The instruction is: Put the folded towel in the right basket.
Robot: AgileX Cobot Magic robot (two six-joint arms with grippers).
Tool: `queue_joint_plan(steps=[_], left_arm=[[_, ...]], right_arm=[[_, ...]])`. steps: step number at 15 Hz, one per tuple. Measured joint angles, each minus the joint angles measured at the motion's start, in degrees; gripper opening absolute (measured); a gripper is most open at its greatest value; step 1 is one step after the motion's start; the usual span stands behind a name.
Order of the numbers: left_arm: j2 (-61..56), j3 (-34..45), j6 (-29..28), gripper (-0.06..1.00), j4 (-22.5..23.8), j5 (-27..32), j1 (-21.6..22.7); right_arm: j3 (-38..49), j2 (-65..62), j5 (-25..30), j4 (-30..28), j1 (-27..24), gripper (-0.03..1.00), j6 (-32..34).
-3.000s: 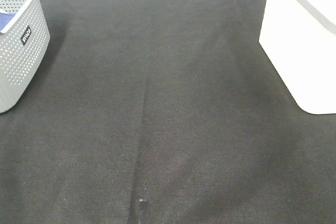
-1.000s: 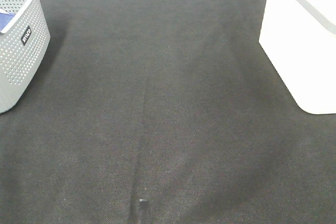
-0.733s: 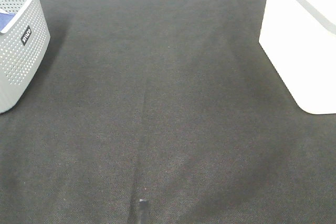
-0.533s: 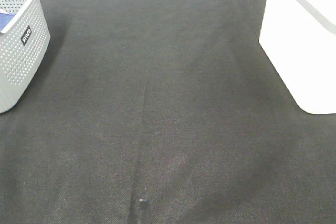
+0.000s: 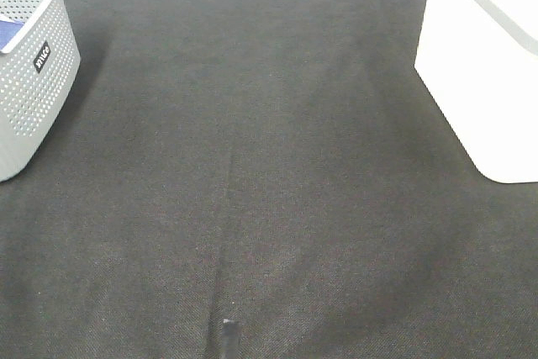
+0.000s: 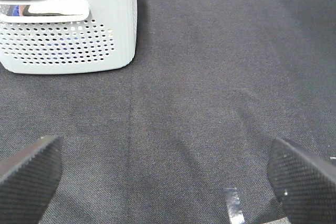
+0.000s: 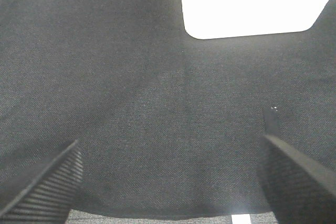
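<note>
The table (image 5: 252, 166), covered in dark cloth, carries a grey perforated basket (image 5: 29, 73) at the left edge and a white basket (image 5: 479, 65) at the right edge, well apart. Both claws are spread wide and hold nothing: the left claw (image 6: 168, 174) faces the grey basket, the right claw (image 7: 173, 182) faces the white one. The folded towel cannot be made out in any view.

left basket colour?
Light grey, perforated walls: left basket, clearest in the left wrist view.
</note>
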Motion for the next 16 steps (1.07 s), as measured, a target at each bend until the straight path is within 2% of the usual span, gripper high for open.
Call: queue_joint_plan(steps=[2,4,6,16], left_arm=[[0.0,0.0,0.0,0.99,0.0,0.0,0.0],[0.0,0.0,0.0,0.99,0.0,0.0,0.0],[0.0,0.0,0.0,0.99,0.0,0.0,0.0],[0.0,0.0,0.0,0.99,0.0,0.0,0.0]], right_arm=[[0.1,0.0,0.0,0.0,0.0,0.86,0.0],[0.1,0.0,0.0,0.0,0.0,0.94,0.0],[0.1,0.0,-0.1,0.0,0.0,0.98,0.0],[0.1,0.0,-0.1,0.0,0.0,0.98,0.0]])
